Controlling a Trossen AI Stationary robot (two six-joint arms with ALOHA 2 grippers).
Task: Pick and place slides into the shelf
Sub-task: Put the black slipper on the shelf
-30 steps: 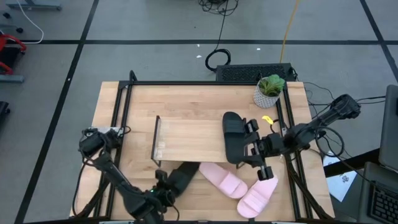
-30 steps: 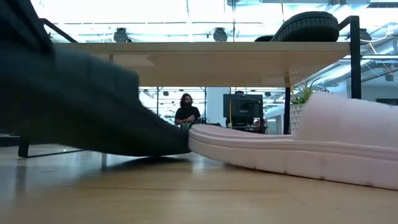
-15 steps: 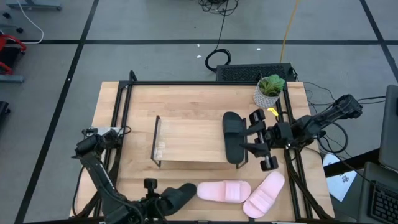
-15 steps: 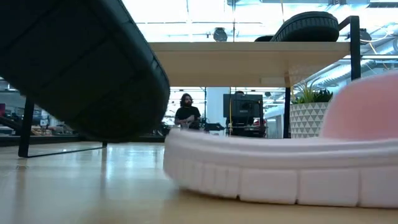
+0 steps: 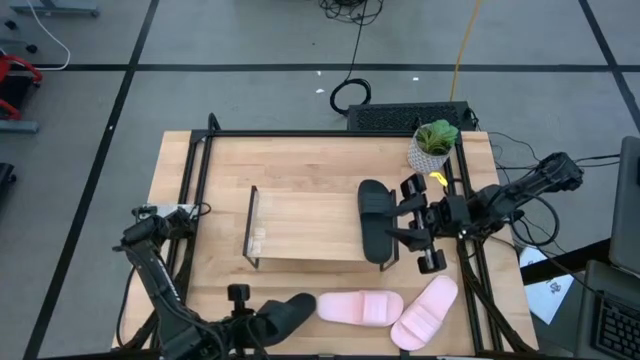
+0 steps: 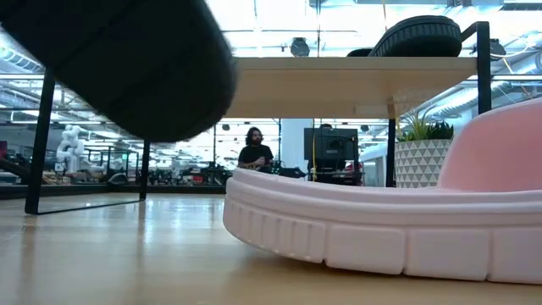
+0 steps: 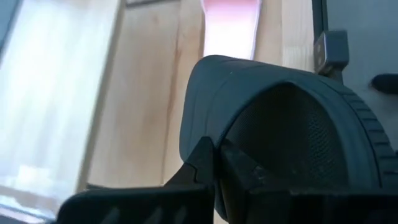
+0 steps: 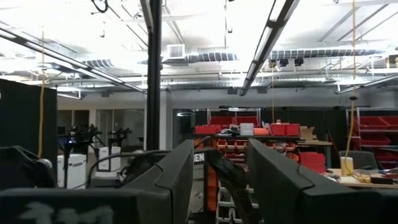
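My left gripper (image 5: 256,322) is at the table's near edge, shut on a black slide (image 5: 286,311), which shows lifted at the upper left of the low view (image 6: 127,68). Two pale pink slides (image 5: 360,307) (image 5: 425,312) lie soles down on the table to its right. The shelf (image 5: 300,225) stands mid-table, and a second black slide (image 5: 373,220) rests on the right end of its board. My right gripper (image 5: 400,225) hovers beside that slide, open, tipped upward, with nothing between its fingers (image 8: 180,174). My left gripper holds the black slide by the edge of its broad strap (image 7: 199,134), beside the opening. It looks as if one finger lies outside the strap and the other inside, but the gripper hides the second one. The fingers come slanting down from the table's left. The slide hangs clear of the table.
A potted plant (image 5: 433,145) stands at the far right corner of the table. Black frame rails (image 5: 196,190) run along the table's left and right sides. A person shows far off in the room (image 6: 254,152). Bare tabletop lies left of the shelf.
My left gripper has risen and drawn toward the near edge, lifting the black slide clear of the table. The left pink slide has swung round to lie crosswise, and the right one has shifted slightly. My right gripper has drawn a little away from the near edge.
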